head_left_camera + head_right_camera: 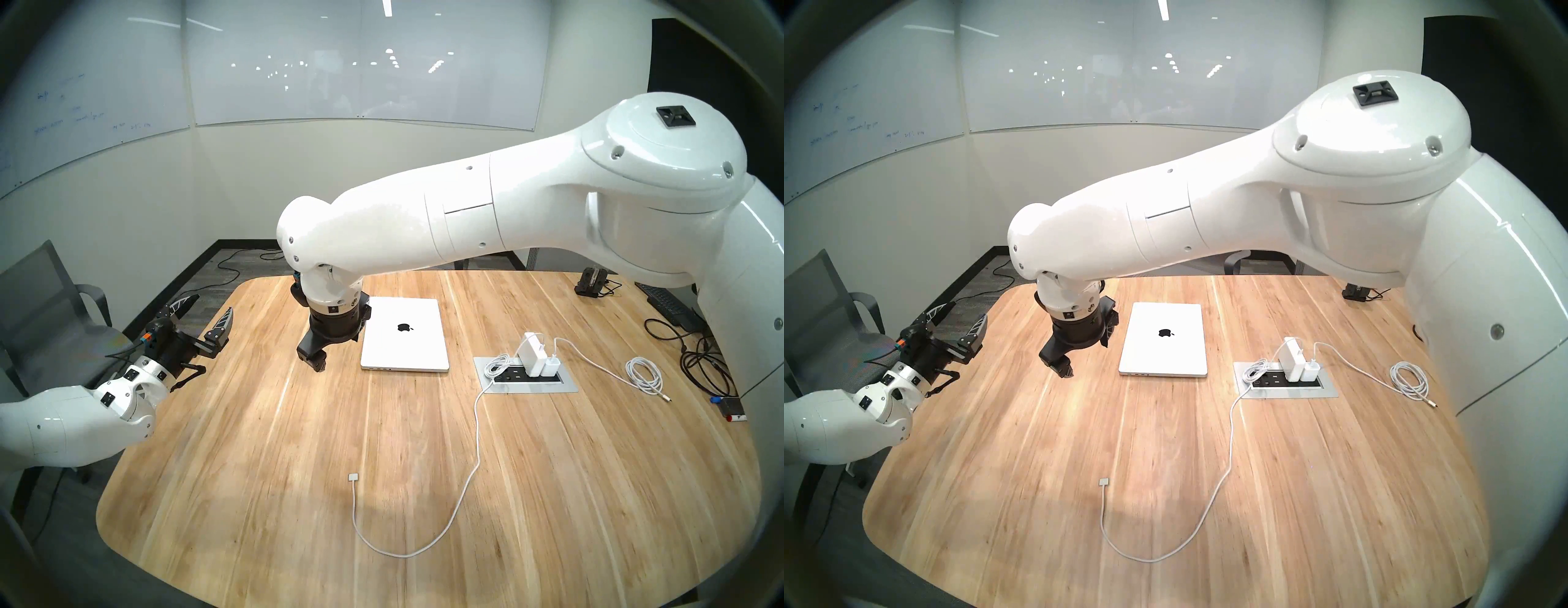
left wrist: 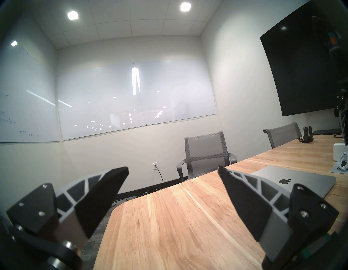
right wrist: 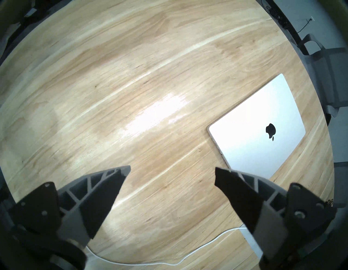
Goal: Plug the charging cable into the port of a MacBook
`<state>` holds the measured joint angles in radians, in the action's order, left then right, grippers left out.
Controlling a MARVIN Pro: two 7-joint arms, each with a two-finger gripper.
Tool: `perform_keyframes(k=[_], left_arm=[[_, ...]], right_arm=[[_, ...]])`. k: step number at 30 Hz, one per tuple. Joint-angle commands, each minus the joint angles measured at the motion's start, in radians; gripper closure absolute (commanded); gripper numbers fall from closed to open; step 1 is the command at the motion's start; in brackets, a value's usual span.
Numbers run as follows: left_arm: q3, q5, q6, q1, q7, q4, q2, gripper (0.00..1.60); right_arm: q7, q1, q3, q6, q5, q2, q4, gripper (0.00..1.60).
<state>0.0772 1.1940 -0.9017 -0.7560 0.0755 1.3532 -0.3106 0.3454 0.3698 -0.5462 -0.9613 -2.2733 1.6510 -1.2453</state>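
Note:
The silver MacBook point(image 1: 405, 335) point(image 1: 1163, 339) point(image 3: 258, 132) point(image 2: 293, 181) lies shut on the wooden table point(image 1: 254, 467), apple logo up. Three tiny dark slots sit in its near edge; the port point(image 1: 371, 368) is the one closest to the left corner. The charging cable point(image 1: 475, 429) point(image 3: 222, 233) runs from the big white power brick point(image 1: 532, 354) in a loop over the table. Its flat connector tip point(image 1: 353, 477) point(image 1: 1103, 481) lies loose near the front. My right gripper point(image 1: 339, 354) point(image 3: 172, 168) hangs open and empty above the table, just left of the MacBook. My left gripper point(image 1: 214, 303) point(image 2: 172, 168) stands open at the table's left edge, holding nothing.
A grey outlet plate point(image 1: 564, 388) is set into the table right of the MacBook, with a smaller white charger point(image 1: 550, 366) plugged in. A bundled white cord point(image 1: 645, 373), black cables point(image 1: 704, 365) and a black keyboard point(image 1: 670, 305) lie at the right. A grey chair point(image 1: 46, 297) stands at the left.

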Motion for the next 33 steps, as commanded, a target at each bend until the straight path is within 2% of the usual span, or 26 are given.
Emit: perform_keyframes(k=[1,6,8,9,15,16,17,25,33], left_arm=[[0.014,0.000,-0.007,0.016,0.001,0.002,0.001,0.00],[0.014,0.000,-0.007,0.016,0.001,0.002,0.001,0.00],[0.014,0.000,-0.007,0.016,0.001,0.002,0.001,0.00],[0.014,0.000,-0.007,0.016,0.001,0.002,0.001,0.00],[0.014,-0.001,-0.007,0.016,0.001,0.002,0.001,0.00],[0.014,-0.001,-0.007,0.016,0.001,0.002,0.001,0.00],[0.014,-0.001,-0.007,0.016,0.001,0.002,0.001,0.00],[0.014,-0.001,-0.007,0.016,0.001,0.002,0.001,0.00],[0.014,-0.001,-0.007,0.016,0.001,0.002,0.001,0.00]], right_arm=[[-0.126,0.069,-0.039,0.001,0.061,0.032,0.029,0.00],[-0.211,0.086,-0.071,0.001,0.100,0.051,0.045,0.00],[-0.268,0.098,-0.092,0.001,0.123,0.063,0.057,0.00],[-0.262,0.096,-0.091,0.001,0.123,0.063,0.057,0.00],[-0.398,0.119,-0.141,0.001,0.179,0.095,0.088,0.00],[-0.388,0.117,-0.138,0.001,0.178,0.093,0.087,0.00],[-0.430,0.124,-0.153,0.001,0.193,0.103,0.096,0.00],[-0.542,0.137,-0.195,0.001,0.243,0.133,0.129,0.00],[-0.612,0.143,-0.221,0.001,0.273,0.153,0.151,0.00]])
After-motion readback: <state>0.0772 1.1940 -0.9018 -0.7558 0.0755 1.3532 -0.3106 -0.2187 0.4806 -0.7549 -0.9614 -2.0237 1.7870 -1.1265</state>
